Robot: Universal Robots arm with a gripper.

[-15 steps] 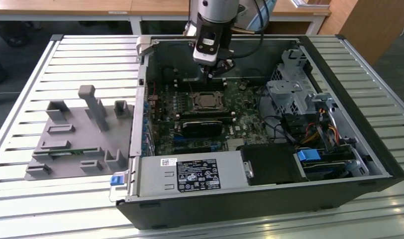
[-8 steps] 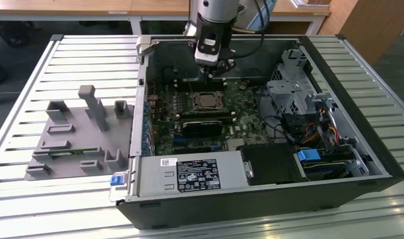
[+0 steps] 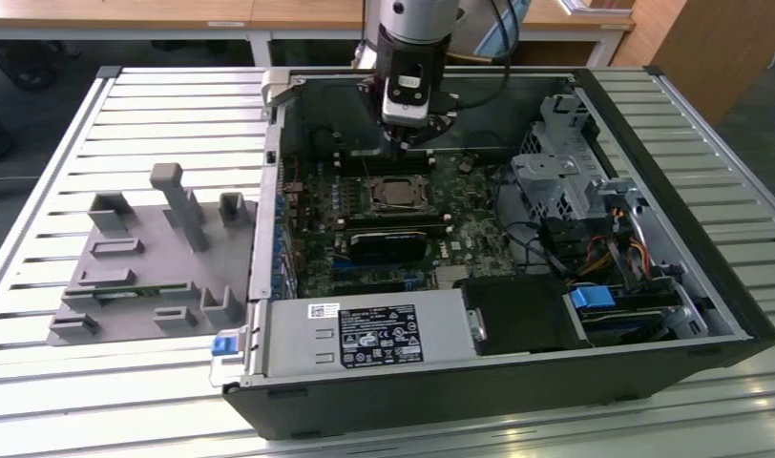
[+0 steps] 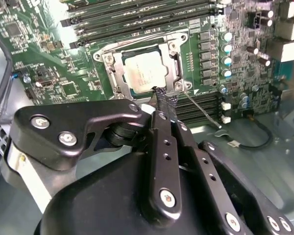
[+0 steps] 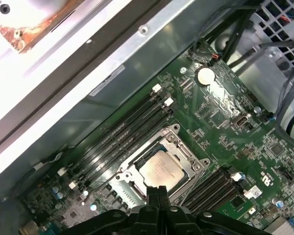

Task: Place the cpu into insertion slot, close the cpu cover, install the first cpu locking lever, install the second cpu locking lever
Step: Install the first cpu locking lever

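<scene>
cpu (image 4: 143, 73) seated flat in the insertion slot (image 4: 129, 89) on the green motherboard (image 4: 49, 58), framed by the cpu cover (image 4: 116, 62) lying down over its edges. Poised at one corner of the slot in the second wrist view: the gripper (image 4: 162, 95), fingers pressed together with nothing visible between them, tips at or just off the cover's rim. Slanting away from that corner, a thin metal rod (image 4: 202, 108), probably a locking lever not yet latched. Judged, then, to be lever work. Best handled with the narrow tip kept on the rod alone, pushed down and sideways under its catch in one steady sweep, clear of the memory slots (image 4: 137, 12) and never leaning on the silver top of the cpu.
</scene>
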